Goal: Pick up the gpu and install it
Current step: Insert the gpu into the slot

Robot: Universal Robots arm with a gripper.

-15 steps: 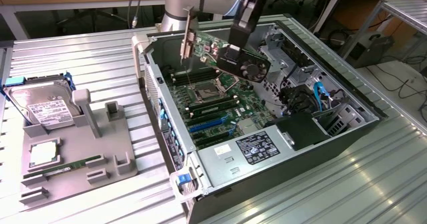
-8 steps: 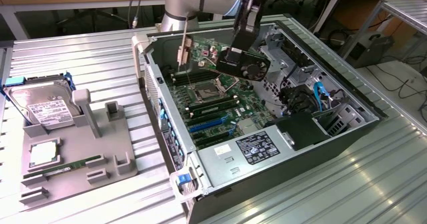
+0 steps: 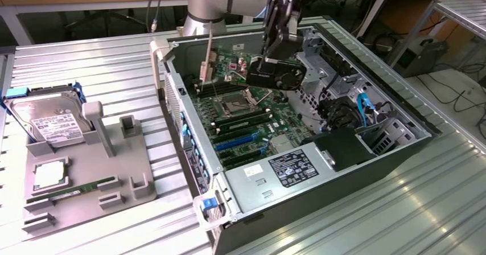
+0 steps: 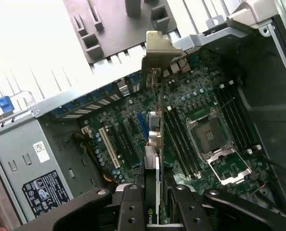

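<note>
Robot arm holds a graphics card over an open computer. The gripper (image 3: 266,72) hangs above a computer case (image 3: 172,95) that lies open on a ribbed metal table (image 3: 99,67). Its two black fingers (image 4: 133,206) are pinched narrow against the flat faces of the graphics card (image 4: 153,161).

The card stands on edge, upright, over the green motherboard (image 3: 243,115). Its silvery-beige bracket (image 3: 206,58) is at the end away from the gripper, close to the case's back wall. In the exterior view the card is at about twelve o'clock of the motherboard, and the bare processor socket (image 3: 230,103) lies just toward eight o'clock from it. Whether the card's lower edge touches the board cannot be told.

Blue and black expansion slots (image 3: 239,142) lie toward six o'clock of the socket. Farther along the same line, a grey power supply (image 3: 292,169) with a black-and-white label sits in the case's near corner.

On the table, at nine o'clock from the case in the exterior view, stands a grey parts holder (image 3: 91,195). At its eleven o'clock end a silver hard drive (image 3: 47,121) with a white label leans tilted in a slot. A square processor chip (image 3: 47,175) lies flat toward six o'clock of the drive. A slim green memory stick (image 3: 76,188) rests in a groove just beside the chip, toward five o'clock.
</note>
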